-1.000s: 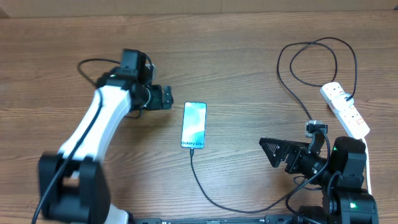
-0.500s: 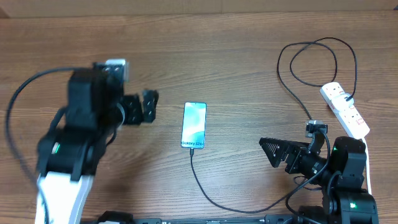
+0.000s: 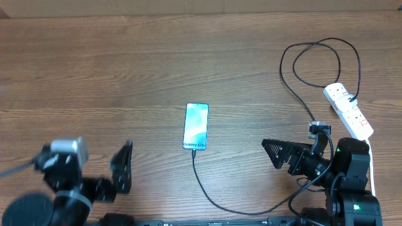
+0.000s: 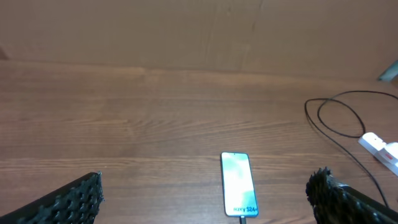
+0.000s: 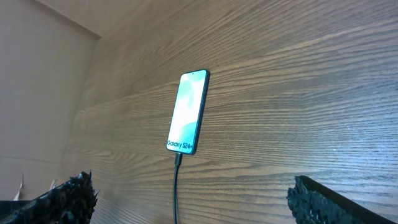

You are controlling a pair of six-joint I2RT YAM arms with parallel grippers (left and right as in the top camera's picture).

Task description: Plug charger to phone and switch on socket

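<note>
Looking plugged in, the charger meets the phone; the socket lies diagonally, nearest the right gripper, spread wide but pointing away; left gripper, likewise spread, sits well apart.

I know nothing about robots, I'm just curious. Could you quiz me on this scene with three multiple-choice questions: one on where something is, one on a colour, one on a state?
1. Where does the white power strip lie?
A. in the middle
B. far left
C. far right

2. What colour is the cable leading to the phone?
A. white
B. black
C. red

3. How is the phone's screen?
A. dark
B. lit
C. face down

Answers:
1 C: the overhead view shows it at the right side, well away from the phone.
2 B: a thin black line meets the phone's bottom edge.
3 B: it glows blue-teal, with "Galaxy S24+" readable.
</note>
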